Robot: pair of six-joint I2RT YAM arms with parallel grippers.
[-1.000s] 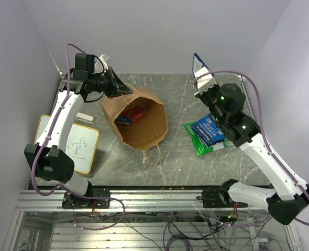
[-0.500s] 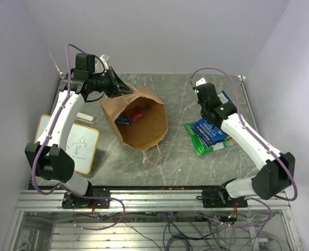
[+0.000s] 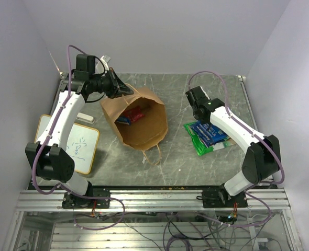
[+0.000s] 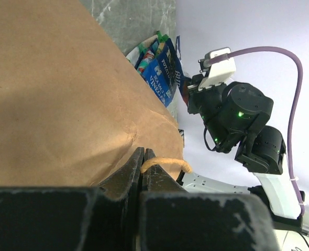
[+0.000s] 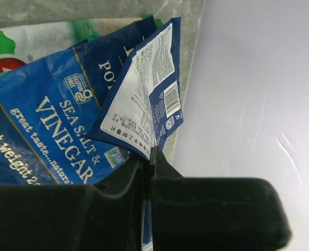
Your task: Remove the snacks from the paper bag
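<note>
The brown paper bag lies open on the table. A red packet and a blue one show inside it. My left gripper is shut on the bag's string handle at the rim. My right gripper, largely hidden under its own wrist from above, is shut on a small blue packet. It holds it just over a blue "Sea Salt & Vinegar" packet that lies on a green-white packet.
A small whiteboard lies at the left edge with a white eraser behind it. The bag's other handle trails toward the near edge. Walls close in behind and at both sides.
My right arm has swung down from high at the back right, bringing the small blue packet low over the packets on the table. The left arm and bag have not moved.
</note>
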